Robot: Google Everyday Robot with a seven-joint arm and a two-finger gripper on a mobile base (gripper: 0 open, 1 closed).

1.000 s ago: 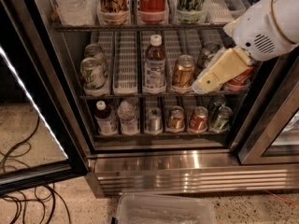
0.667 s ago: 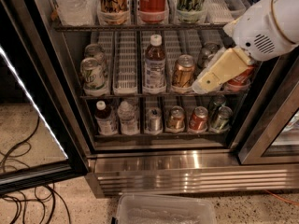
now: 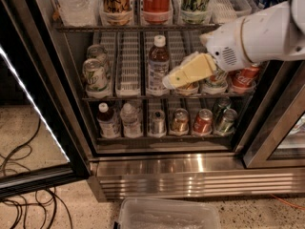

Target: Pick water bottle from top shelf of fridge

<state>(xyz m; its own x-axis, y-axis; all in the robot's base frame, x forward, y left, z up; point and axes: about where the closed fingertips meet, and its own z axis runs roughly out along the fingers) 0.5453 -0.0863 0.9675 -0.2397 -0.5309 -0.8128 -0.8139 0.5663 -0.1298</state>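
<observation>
The water bottle (image 3: 74, 4), clear and ribbed with a red band near the frame's top edge, stands at the far left of the top shelf (image 3: 133, 28) of the open fridge (image 3: 167, 168); its cap is cut off by the frame. Beside it on that shelf stand a tan can, a Coca-Cola can (image 3: 156, 1) and a green can. My gripper (image 3: 174, 79), cream coloured on a white arm coming from the right, hangs in front of the middle rack. It is just right of a brown white-capped bottle (image 3: 157, 66), and lower than the water bottle and to its right.
The middle and bottom racks hold several cans and small bottles. The open glass door with a lit strip (image 3: 33, 109) stands at the left. A second door frame (image 3: 276, 128) is at the right. Cables (image 3: 19, 175) lie on the floor at the left and a clear bin (image 3: 167, 216) sits below.
My gripper and arm have moved left and slightly down across the middle rack, from in front of the cans to beside the brown bottle. Nothing in the fridge has moved.
</observation>
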